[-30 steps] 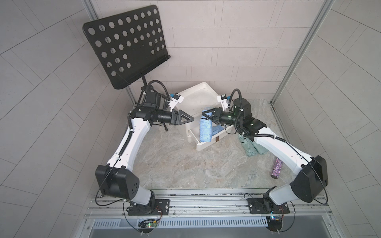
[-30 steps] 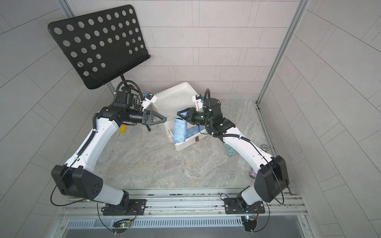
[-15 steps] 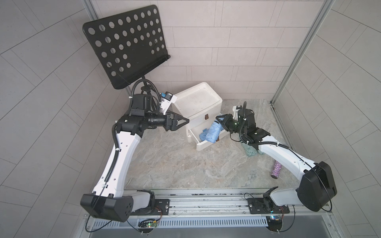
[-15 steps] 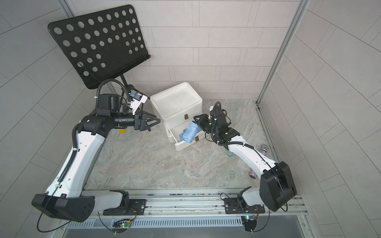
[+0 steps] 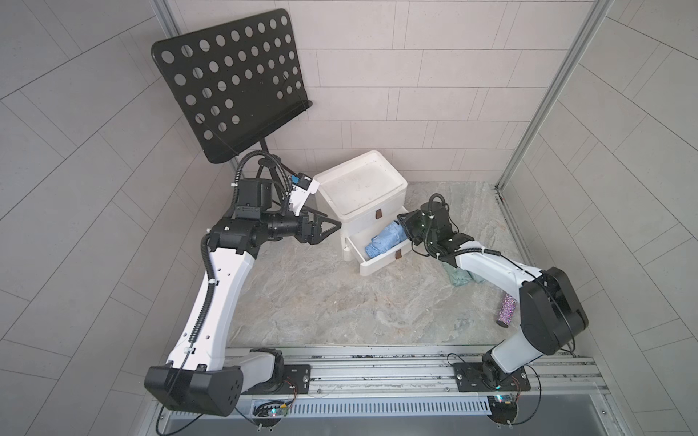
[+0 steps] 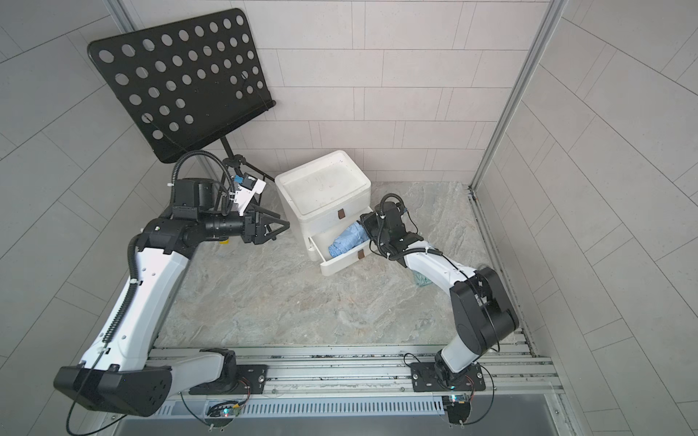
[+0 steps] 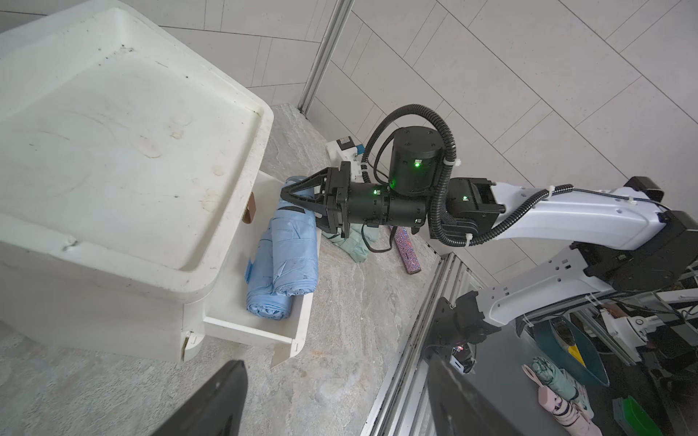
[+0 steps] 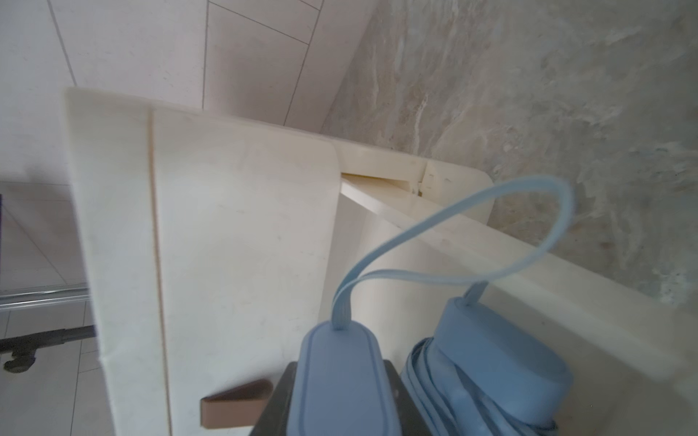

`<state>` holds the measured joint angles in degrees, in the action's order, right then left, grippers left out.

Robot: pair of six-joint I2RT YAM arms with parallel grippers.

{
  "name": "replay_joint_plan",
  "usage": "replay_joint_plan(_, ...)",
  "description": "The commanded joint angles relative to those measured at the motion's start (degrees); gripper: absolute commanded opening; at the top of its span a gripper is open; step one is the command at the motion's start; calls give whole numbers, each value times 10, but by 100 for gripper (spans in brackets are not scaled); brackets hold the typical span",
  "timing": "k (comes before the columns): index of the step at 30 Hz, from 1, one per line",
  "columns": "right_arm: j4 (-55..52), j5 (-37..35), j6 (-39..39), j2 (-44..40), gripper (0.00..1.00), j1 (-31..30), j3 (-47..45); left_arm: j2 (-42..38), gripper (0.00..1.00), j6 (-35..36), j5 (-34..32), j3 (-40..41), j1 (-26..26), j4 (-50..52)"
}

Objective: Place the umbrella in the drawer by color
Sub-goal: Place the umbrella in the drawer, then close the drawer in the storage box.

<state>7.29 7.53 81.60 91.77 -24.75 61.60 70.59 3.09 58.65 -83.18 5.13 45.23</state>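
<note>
Now we clamp our right gripper [image 7: 289, 194] on the handle end of the blue umbrella [image 7: 296, 241], which rests in the open lower drawer [image 5: 379, 266] of the white cabinet [image 5: 359, 188], touching a second blue umbrella [image 7: 264, 290]. Our left gripper [image 5: 332, 226] hovers beside the cabinet, jaws spread and empty. A green umbrella [image 5: 459, 279] lies on the floor under the right arm.

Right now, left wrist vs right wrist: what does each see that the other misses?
Left wrist only: green umbrella and glittery purple umbrella on the marble surface. Right wrist only: strap loop on the handle. Both: white drawer unit, open lower drawer, blue umbrella in the right gripper, second blue umbrella beside it.
</note>
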Motion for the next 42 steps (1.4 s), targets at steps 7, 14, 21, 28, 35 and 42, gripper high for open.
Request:
replay_joint_plan(7,56,-8,60,44,24,-19,57,-11,82,20,19,22,-22,-12)
replay_joint_plan(14,23,-25,50,49,59,-31,74,-13,82,21,29,24,-35,-13)
replay_joint_plan(21,-70,-84,-30,-9,78,-35,92,-12,82,19,33,22,-44,-15)
replay_joint_plan(28,-115,-111,-130,-76,79,-33,102,30,82,-3,-51,-12,-45,-27)
replay_joint_plan(35,-137,-89,-237,-151,71,-33,40,187,83,-12,-124,-156,-46,32)
replay_joint_plan(42,-197,-89,-322,-227,48,-35,-50,279,84,1,-250,-246,-44,16)
